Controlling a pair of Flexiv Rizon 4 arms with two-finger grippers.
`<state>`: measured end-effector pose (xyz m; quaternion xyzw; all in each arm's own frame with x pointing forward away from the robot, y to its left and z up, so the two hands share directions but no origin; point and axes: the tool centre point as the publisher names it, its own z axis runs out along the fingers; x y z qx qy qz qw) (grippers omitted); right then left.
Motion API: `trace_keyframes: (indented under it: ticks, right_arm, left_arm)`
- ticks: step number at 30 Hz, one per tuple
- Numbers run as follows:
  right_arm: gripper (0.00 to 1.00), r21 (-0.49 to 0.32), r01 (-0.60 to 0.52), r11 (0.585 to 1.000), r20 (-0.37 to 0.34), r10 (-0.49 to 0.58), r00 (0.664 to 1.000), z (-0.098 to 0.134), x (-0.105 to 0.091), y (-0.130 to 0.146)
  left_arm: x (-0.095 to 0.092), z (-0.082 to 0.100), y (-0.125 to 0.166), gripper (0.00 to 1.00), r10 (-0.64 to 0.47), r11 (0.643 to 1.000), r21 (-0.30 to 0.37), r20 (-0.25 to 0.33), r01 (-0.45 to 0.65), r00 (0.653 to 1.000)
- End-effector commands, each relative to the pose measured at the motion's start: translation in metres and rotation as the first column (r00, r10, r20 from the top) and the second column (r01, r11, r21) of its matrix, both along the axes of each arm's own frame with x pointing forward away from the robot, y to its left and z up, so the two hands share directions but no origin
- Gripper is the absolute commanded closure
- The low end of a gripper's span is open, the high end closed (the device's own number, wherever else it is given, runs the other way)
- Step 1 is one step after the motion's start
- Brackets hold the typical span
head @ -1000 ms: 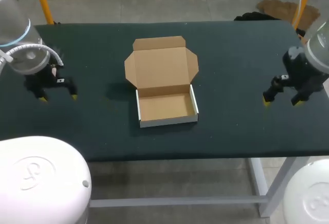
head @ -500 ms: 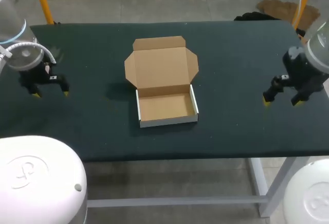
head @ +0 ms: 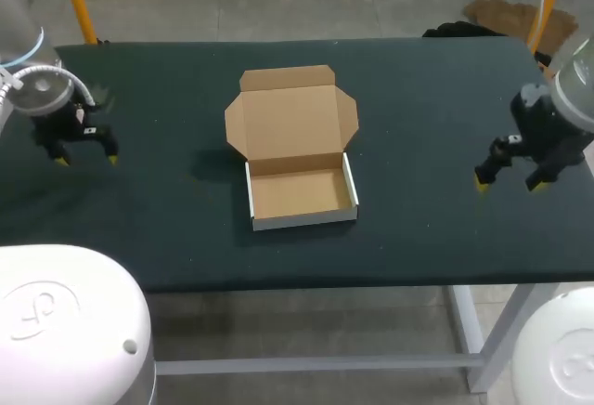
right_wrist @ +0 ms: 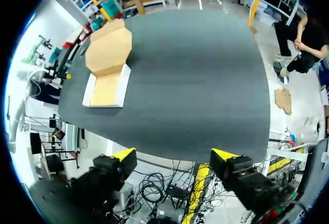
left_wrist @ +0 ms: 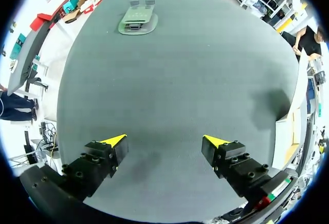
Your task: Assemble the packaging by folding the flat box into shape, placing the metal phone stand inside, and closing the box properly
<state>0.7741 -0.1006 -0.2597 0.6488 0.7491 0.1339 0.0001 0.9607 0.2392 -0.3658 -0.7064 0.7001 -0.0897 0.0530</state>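
Phone stand (left_wrist: pixel 138 21) decides the next move, so reading outward from the left tool (left_wrist: pixel 164 142). Its fingers are spread wide, nothing is between them, and only bare dark surface (left_wrist: pixel 169 80) lies under and just ahead. The stand sits well ahead of the fingers, slightly off to one side of their centre line, near the far edge of the surface. It looks like a flat grey-green metal piece. Its long axis is too small to call at that range. The head view barely shows it, so I give no point there. Off to the side of the left tool, a white and brown wall of the box (left_wrist: pixel 288 131) shows at the rim of the wrist view, well apart from the stand. From overhead, the left tool (head: pixel 85 157) hangs at the left end of the surface and the box (head: pixel 300 196) is in the middle. The box's tray is folded up and empty. The lid (head: pixel 290 117) stands open, leaning back, on the far side, and the tray's long side runs left to right. The right tool (head: pixel 507 182) is also wide and empty. It hangs at the right end, well apart from the box and furthest from the stand. My judgement: the left arm is clearly the nearer one, and the stand needs a straight reach forward and then a carry across to the tray. Placing and closing are not yet done.
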Motion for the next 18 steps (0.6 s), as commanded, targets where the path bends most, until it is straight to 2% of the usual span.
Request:
trace_keyframes:
  ticks: [1,18]
  right_arm:
    - [0.0,-0.003,0.001,1.0,-0.003,-0.001,1.0,0.001,0.0,0.0]
    - [0.0,-0.003,0.001,1.0,-0.003,-0.001,1.0,0.001,0.0,0.0]
  left_arm:
    - [0.015,-0.005,0.003,0.0,-0.002,1.0,0.003,-0.024,0.002,1.0]
    - [0.053,-0.014,0.025,0.0,-0.005,1.0,0.019,-0.023,0.006,1.0]
